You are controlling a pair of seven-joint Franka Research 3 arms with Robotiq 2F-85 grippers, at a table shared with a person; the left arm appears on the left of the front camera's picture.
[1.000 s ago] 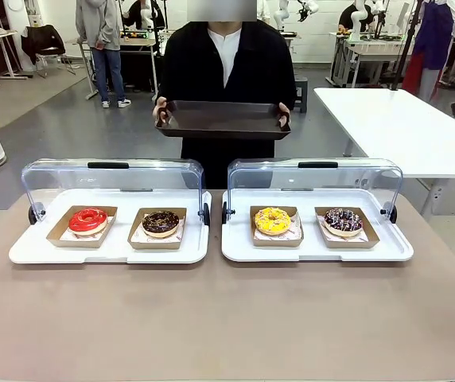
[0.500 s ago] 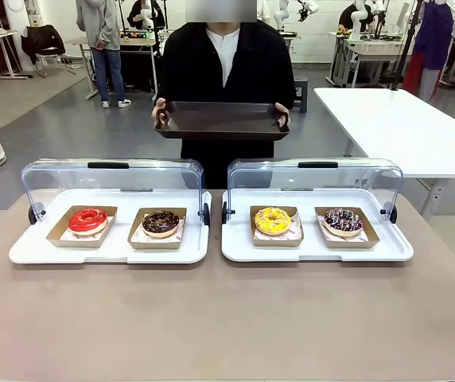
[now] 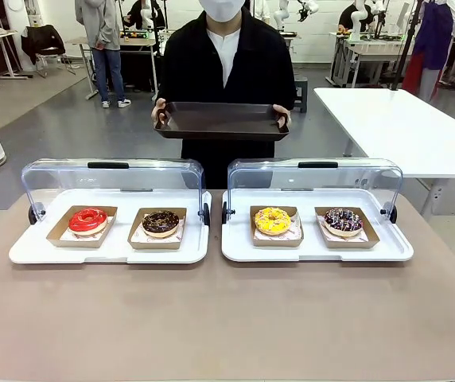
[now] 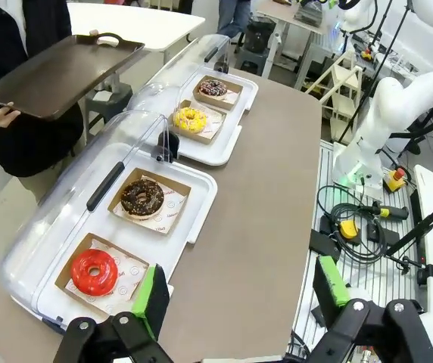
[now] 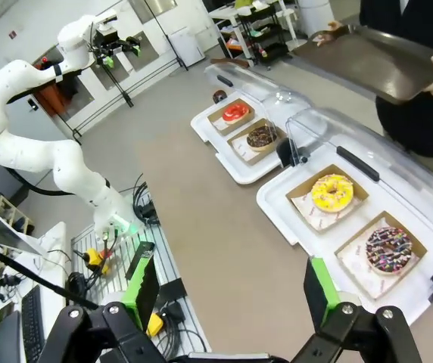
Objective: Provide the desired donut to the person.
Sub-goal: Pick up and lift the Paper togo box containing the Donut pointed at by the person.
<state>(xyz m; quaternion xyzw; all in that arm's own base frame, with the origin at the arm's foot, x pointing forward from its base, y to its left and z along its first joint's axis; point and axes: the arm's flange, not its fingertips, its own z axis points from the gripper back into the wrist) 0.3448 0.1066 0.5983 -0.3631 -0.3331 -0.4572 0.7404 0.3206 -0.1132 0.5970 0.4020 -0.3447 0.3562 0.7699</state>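
Note:
Four donuts sit in cardboard trays across the table: a red-glazed donut, a chocolate donut, a yellow donut and a dark sprinkled donut. The frames do not tell which one is desired. At the far side the person holds an empty dark tray level in both hands. My left gripper hangs open high above the table's near left end, with the red donut nearest it. My right gripper is open too, high over the near right end by the sprinkled donut.
Each pair of donuts lies on a white display tray whose clear lid stands raised at the back. A white table stands at the right. Cables and boxes lie by the arm bases.
The person's tray has shifted very slightly to the left. The donuts and display trays have not moved.

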